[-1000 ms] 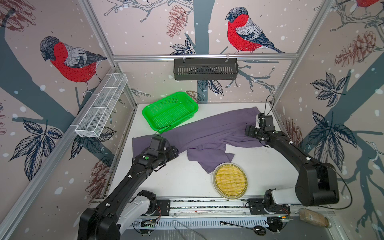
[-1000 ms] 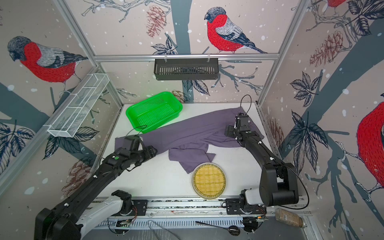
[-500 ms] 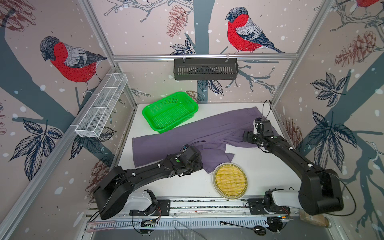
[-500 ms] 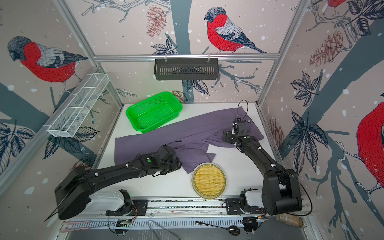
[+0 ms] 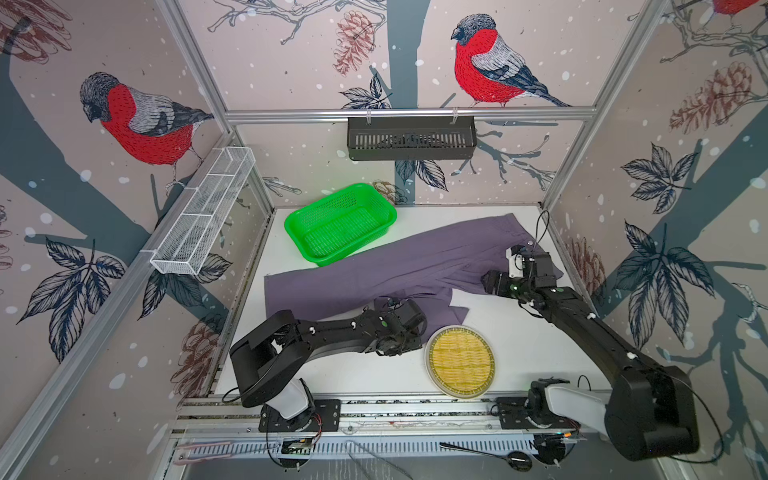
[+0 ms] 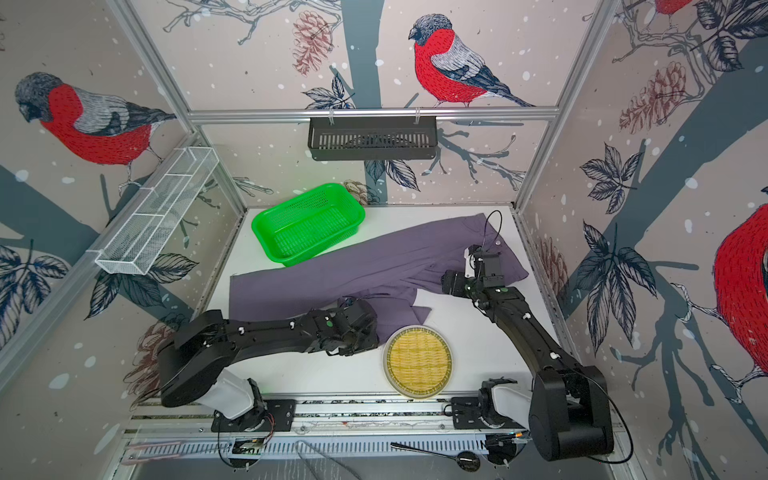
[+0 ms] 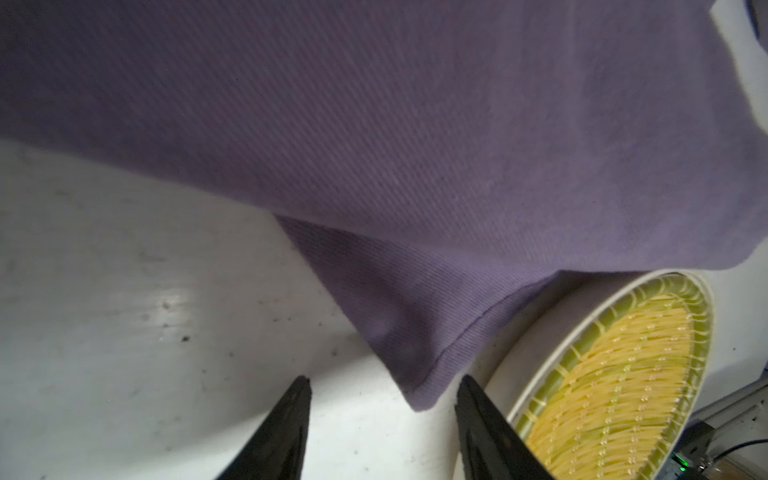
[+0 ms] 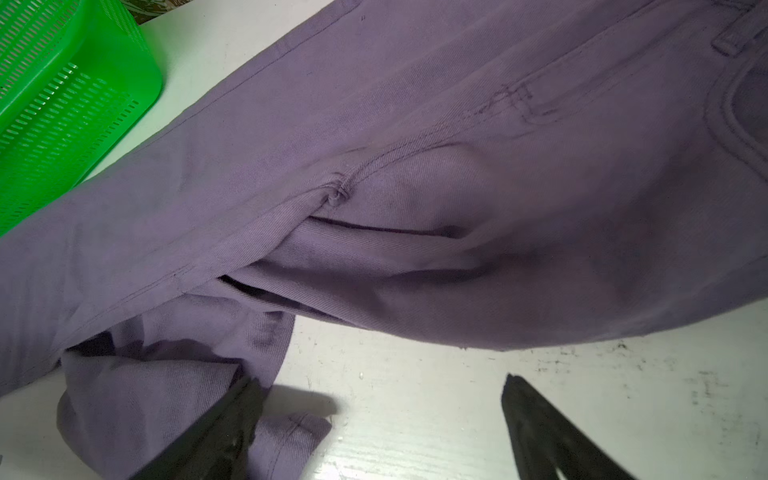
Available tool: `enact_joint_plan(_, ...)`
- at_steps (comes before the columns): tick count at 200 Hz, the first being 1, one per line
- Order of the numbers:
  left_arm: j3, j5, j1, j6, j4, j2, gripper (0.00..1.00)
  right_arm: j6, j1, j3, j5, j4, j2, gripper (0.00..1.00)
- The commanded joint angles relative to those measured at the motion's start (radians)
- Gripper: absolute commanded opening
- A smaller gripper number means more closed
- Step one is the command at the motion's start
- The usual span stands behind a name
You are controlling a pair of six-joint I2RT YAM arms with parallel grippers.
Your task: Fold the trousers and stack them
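Note:
The purple-grey trousers lie slantwise over the white table, waistband at the back right and one leg stretched to the left. The other leg is folded under, and its hem corner ends beside the plate. My left gripper is open, low over the table, with that corner just ahead of the gap between its fingertips. My right gripper is open wide by the crotch folds. One of its fingers stands over the folded leg, the other over bare table.
A round yellow woven plate lies right beside the hem corner and my left gripper. A green basket stands at the back left, touching the trousers' far edge. A black basket and a white wire rack hang on the walls.
My left arm has swung from the left leg end across to the folded leg's hem by the plate, its jaws narrowing. My right gripper has slid a little forward and left, off the waistband.

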Motion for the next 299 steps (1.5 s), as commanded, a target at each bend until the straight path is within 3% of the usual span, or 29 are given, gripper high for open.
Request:
enact_joint_plan(1,-0.004,-0.008,-0.003,-0.021,0.026,0.011,0.54,0.007,0.002,0.001,-0.004,0.023,0.003,0.93)
enact_joint_plan(20,0.016,0.002,-0.008,-0.021,0.021,0.038,0.51,0.006,0.000,0.000,0.014,0.019,0.000,0.93)
enact_joint_plan(105,0.046,0.002,-0.016,-0.016,0.021,0.096,0.22,0.012,0.000,-0.018,0.003,0.038,-0.012,0.92)
enact_joint_plan(143,0.067,-0.019,-0.008,-0.006,-0.037,0.100,0.00,0.012,0.000,-0.026,0.001,0.043,-0.019,0.92)
enact_joint_plan(203,0.135,-0.169,0.032,0.067,-0.329,-0.055,0.00,0.012,-0.001,-0.003,0.015,0.051,0.003,0.92)
enact_joint_plan(234,0.085,-0.229,0.115,0.097,-0.449,-0.193,0.00,0.029,-0.001,0.017,0.104,0.072,0.055,0.92)
enact_joint_plan(299,0.107,-0.483,0.293,0.144,-0.710,-0.452,0.00,0.040,-0.076,0.105,0.233,0.082,0.169,0.93)
